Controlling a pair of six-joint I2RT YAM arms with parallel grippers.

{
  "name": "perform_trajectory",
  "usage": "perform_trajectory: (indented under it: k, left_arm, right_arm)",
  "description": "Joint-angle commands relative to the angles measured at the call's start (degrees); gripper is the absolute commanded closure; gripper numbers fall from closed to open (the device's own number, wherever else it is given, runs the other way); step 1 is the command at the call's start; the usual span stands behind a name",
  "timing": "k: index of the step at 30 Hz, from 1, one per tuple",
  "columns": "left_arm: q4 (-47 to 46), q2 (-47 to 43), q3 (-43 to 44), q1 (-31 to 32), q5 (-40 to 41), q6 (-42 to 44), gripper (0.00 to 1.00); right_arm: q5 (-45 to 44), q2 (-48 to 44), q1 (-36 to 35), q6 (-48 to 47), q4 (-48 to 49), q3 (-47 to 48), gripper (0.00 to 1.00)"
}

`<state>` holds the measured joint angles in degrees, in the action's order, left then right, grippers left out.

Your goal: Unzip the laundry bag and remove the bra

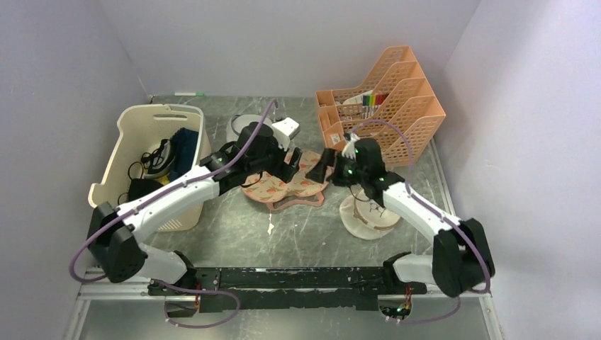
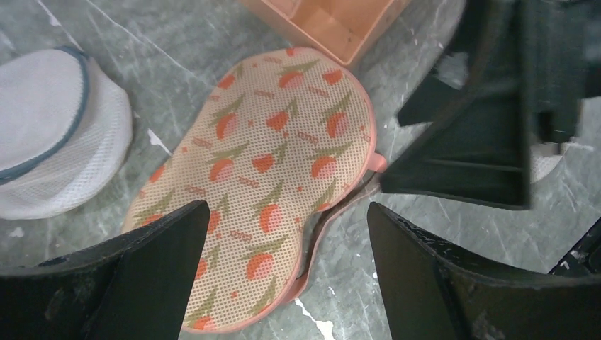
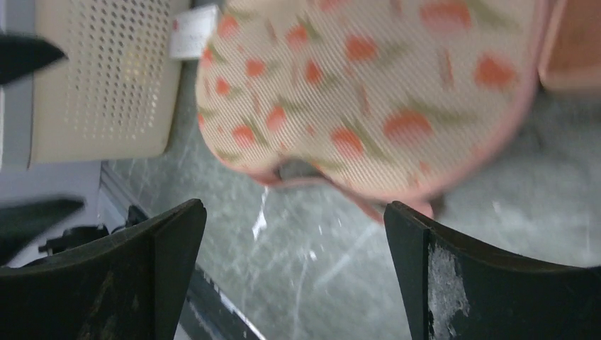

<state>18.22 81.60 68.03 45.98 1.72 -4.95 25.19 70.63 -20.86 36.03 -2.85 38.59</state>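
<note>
Both arms are in over the bag (image 1: 287,188), which lies flat mid-table with its long axis running left to right across the arms. The left claw (image 2: 283,212) hangs above the left and middle of it, jaws spread wide, nothing in them. The right claw (image 3: 294,212) hovers off the right end, also wide open and empty, and the two claws sit near each other over the pouch.

No bra in sight. The bag looks shut, so it's presumably inside.

The pink zip edge (image 2: 319,234) runs along the side facing the arm bases, and a small pink tab (image 2: 375,163) pokes out at the edge of the right lobe. That tab sits just beside the right claw, so the right arm looks better placed to pull while the left pins the fabric.

Room is tight behind, with the rack (image 1: 383,106) close. The basket (image 1: 156,156) crowds the left and the disc (image 1: 368,216) sits near right. Bare table (image 1: 234,234) lies toward the bases.
</note>
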Motion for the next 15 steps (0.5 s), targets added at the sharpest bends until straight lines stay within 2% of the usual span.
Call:
perform_trajectory:
  k: [1, 4, 9, 12, 15]
  left_arm:
    - [-6.69, -7.85, -3.56, 0.42, 3.77, -0.57, 0.06]
    - [-11.01, -12.84, -6.83, 0.42, 5.54, -0.09, 0.06]
    - [-12.71, -16.46, -8.61, 0.43, 9.88, 0.39, 0.06]
    - [-12.73, -17.02, -8.62, 0.43, 11.25, 0.92, 0.06]
    - [-12.62, -17.22, -8.60, 0.31, 12.54, 1.35, 0.06]
  right_arm:
    - [-11.28, 7.25, -4.13, -2.90, 1.19, 9.84, 0.00]
    - [-12.65, 14.58, -4.28, -2.92, -0.76, 15.09, 0.00]
    - [-15.45, 23.85, -4.96, -5.42, -3.64, 20.81, 0.01]
    - [-15.59, 26.88, -5.68, -6.35, -5.05, 20.51, 0.01]
    - [-14.96, 26.64, -7.81, -6.27, -4.13, 15.86, 0.01]
